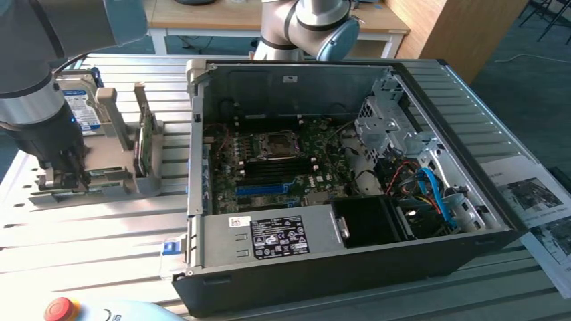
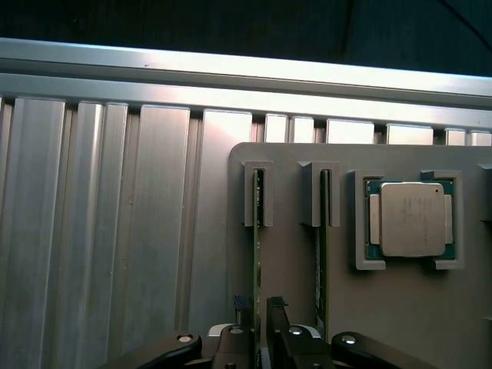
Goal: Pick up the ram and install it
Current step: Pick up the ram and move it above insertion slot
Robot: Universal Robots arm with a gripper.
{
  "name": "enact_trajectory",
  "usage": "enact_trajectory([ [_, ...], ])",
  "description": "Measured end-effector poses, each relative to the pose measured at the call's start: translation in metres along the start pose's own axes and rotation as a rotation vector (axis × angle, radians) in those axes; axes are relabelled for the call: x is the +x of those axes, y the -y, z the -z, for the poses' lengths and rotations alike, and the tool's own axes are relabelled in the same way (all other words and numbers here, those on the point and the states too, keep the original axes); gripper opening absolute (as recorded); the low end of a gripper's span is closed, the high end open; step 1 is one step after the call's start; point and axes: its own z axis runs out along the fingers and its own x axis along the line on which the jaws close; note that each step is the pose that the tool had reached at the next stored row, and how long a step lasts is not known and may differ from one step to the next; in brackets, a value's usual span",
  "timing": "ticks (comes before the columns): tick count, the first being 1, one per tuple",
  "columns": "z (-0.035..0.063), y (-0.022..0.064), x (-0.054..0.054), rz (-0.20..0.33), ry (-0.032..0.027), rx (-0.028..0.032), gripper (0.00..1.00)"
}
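Ram (image 2: 257, 254) is standing on edge in a slot of the grey holder (image 2: 400, 330), and the gripper (image 2: 257, 342) straddles it. Honestly can't tell if the fingers (image 2: 278, 329) are pinching the stick or just loose around it.

Handling-wise I'd guess it's light and stiff but thin, with fragile chips and contacts. So grab the flat faces near the free long edge and pull straight, no twisting.

The holder's next slot has a second stick (image 2: 324, 254) just beside the first. Past that, a square pocket holds the processor (image 2: 413, 217). In the exterior view the holder also carries a hard drive (image 1: 85, 110), at 9 o'clock from the open case (image 1: 499, 221) on the desk (image 1: 89, 247). Inside the case is the motherboard (image 1: 308, 170), and its black memory slots (image 1: 267, 172) look bare, I think.
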Motion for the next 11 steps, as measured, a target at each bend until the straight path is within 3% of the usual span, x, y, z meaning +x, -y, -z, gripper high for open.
enact_trajectory([
  [11, 0.0002, 0.0047, 0.0002, 0.0, 0.0, 0.0001, 0.21],
])
